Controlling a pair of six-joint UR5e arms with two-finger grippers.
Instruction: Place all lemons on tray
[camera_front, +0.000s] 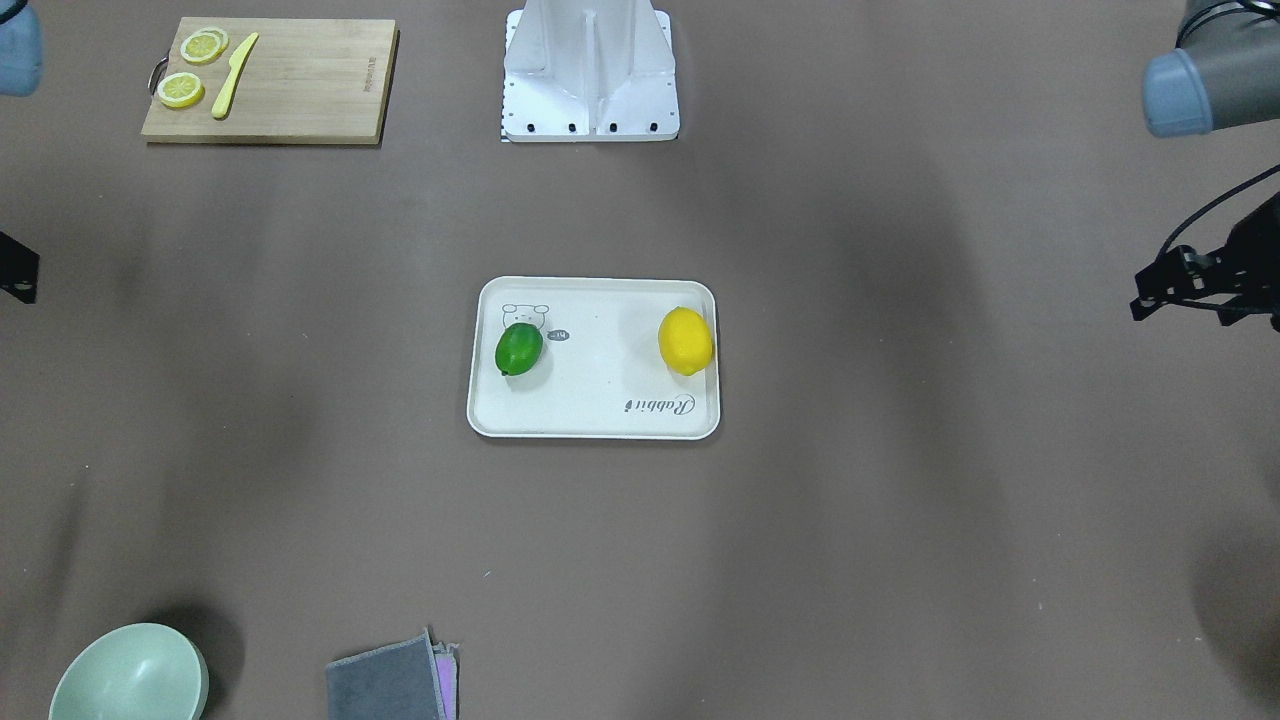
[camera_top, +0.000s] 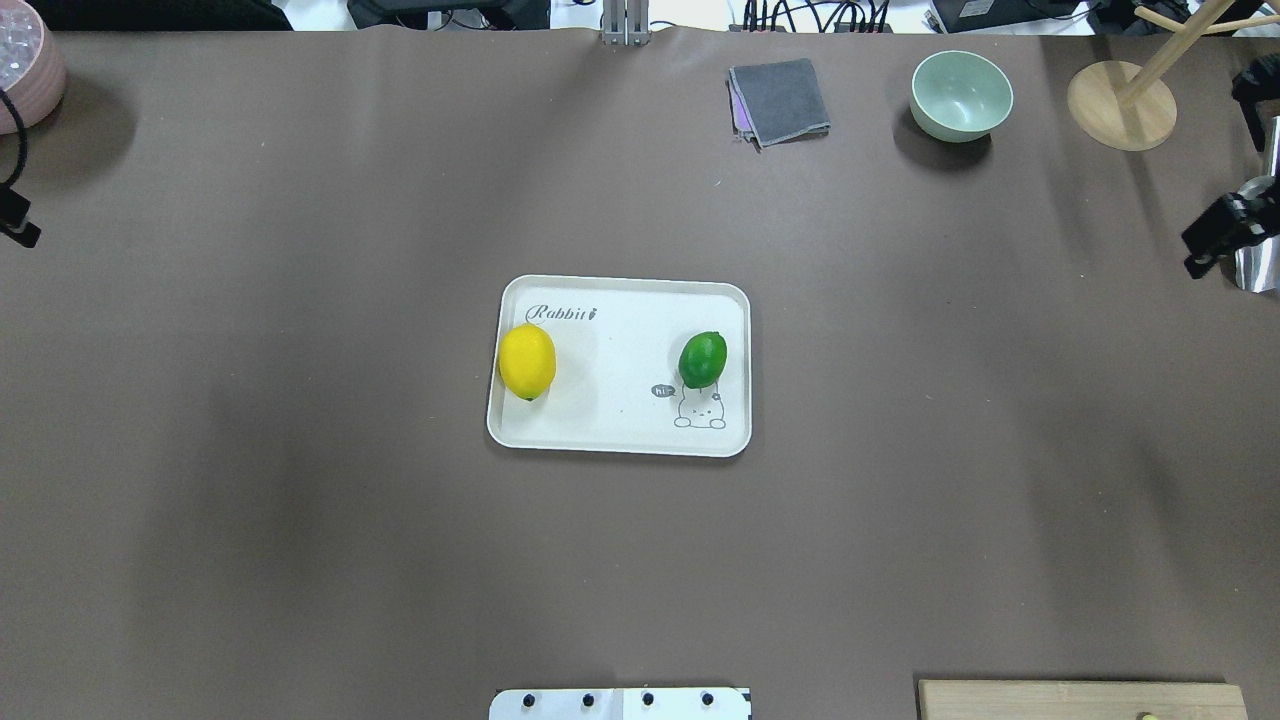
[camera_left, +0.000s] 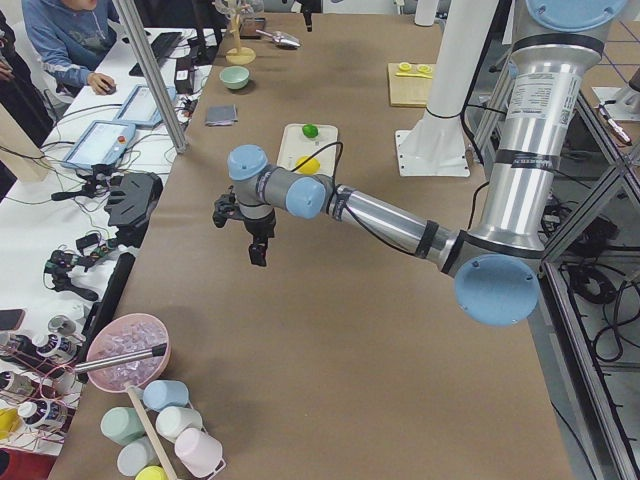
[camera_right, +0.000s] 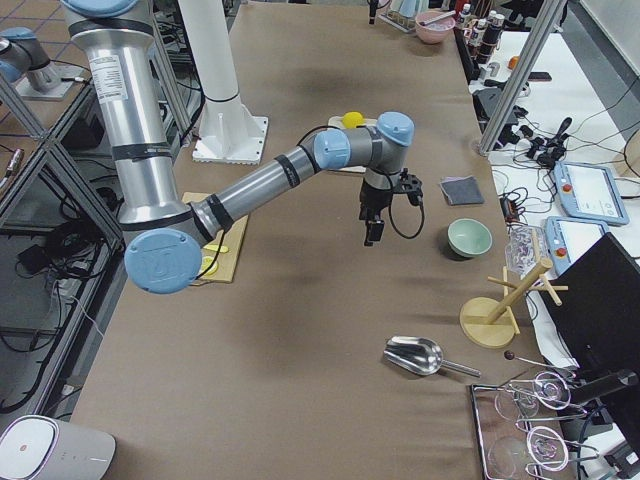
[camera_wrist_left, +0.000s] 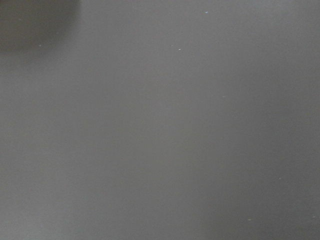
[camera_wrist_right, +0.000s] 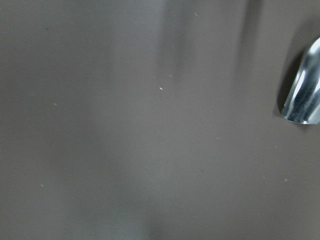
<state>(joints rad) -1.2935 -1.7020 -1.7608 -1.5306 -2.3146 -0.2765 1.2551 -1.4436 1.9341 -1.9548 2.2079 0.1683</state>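
Overhead exterior view: the cream-white tray (camera_top: 620, 375) lies at the middle of the desk (camera_top: 300, 520). It carries grey "Rabbit" script at its 11 o'clock corner and a bear drawing with a small "hi" bubble at 5 o'clock. Both lemons rest on it, the matte yellow lemon (camera_top: 527, 362) at 9 o'clock against the rim and the glossy green lemon (camera_top: 702, 360) at 3 o'clock, overlapping the bear's head.

A smooth brown sheet covers the desk. A folded grey cloth (camera_top: 780, 100) and a pale green bowl (camera_top: 961, 95) sit toward 1 o'clock. The wooden cutting board (camera_front: 290, 80) bears small print too fine to read.

The left gripper (camera_left: 258, 252) and the right gripper (camera_right: 369, 238) hang over bare desk, well apart from the tray. Both grippers' jaws stand wide open.
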